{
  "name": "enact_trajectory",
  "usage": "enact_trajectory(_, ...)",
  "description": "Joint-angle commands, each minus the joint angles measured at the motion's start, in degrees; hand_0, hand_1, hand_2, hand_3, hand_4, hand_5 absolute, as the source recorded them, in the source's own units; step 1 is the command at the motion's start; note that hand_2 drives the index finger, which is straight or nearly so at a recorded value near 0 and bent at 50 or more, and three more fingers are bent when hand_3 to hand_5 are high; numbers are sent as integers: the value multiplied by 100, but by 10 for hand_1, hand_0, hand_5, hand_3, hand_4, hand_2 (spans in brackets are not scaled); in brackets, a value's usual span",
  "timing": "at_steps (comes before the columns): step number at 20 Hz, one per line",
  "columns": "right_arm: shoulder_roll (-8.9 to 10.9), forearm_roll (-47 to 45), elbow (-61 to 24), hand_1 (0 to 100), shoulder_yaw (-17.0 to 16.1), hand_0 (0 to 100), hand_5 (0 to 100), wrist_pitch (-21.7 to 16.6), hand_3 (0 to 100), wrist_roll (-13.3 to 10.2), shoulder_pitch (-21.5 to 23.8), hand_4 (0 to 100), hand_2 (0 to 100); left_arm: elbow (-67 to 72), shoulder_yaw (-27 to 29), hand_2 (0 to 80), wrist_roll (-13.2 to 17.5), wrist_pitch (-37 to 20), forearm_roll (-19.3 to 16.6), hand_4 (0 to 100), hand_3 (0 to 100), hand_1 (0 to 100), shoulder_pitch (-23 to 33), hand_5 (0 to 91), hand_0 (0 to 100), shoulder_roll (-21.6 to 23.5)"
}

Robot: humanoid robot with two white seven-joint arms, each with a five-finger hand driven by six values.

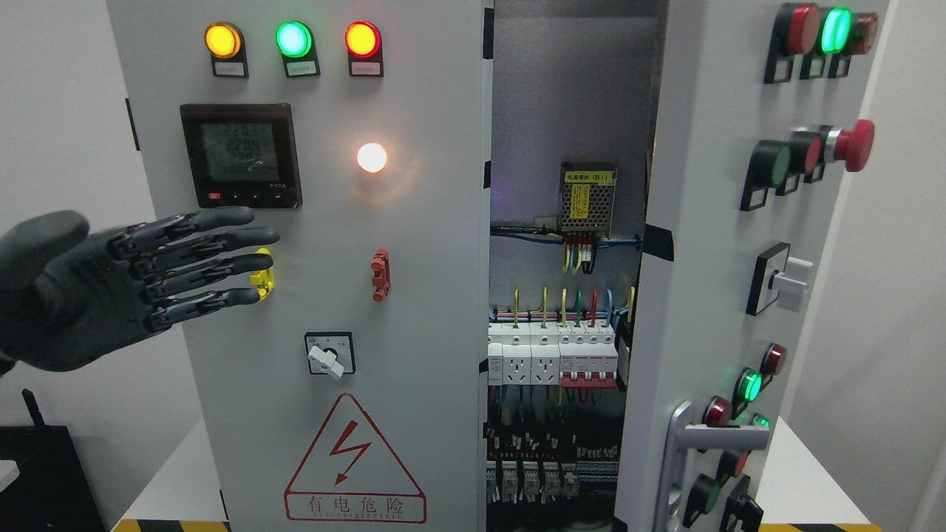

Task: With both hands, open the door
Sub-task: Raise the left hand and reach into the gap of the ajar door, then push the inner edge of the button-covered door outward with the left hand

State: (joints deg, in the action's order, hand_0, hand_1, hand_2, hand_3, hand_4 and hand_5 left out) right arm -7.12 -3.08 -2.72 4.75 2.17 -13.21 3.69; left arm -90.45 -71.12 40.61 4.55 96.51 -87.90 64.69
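A plain white wall [59, 111] is seen at both sides. A white table [174, 473] is edged at its front with black-and-yellow hazard tape [170, 525]. A black object [41, 473] is placed at the lower left.

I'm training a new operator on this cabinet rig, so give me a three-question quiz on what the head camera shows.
1. True or false: the right door is swung open, showing breakers inside.
2. The left hand is: A) gripping the door handle; B) open, fingers extended near the yellow button on the left door; C) turning the rotary switch.
3. Fill in: the three lamps atop the left door are yellow, ____, red.

Key: 1 true; 2 B; 3 green.
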Motion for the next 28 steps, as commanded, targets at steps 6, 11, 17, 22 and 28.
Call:
enact_trajectory(6,0,1,-1,389,0,120,0,3,0,2,0,0,0,1451,-1389,0,17,11,255,0,0,389,-632,0,120,-3199)
enact_trajectory(11,0,1,-1,389,0,120,0,3,0,2,0,0,0,1626,-879,0,17,55,246,0,0,389,-623,0,120,-3823)
enact_trajectory(17,9,1,-1,389,0,120,0,3,0,2,0,0,0,1635,-368,0,8,353,246,0,0,389,-597,0,120,-4210)
enact_trajectory(22,9,1,-1,389,0,120,0,3,0,2,0,0,0,1627,-254,0,8,371,255,0,0,389,-606,0,120,-4351)
enact_trajectory(28,0,1,-1,389,0,120,0,3,0,2,0,0,0,1600,-245,0,0,529,228,0,0,389,-606,0,120,-4527)
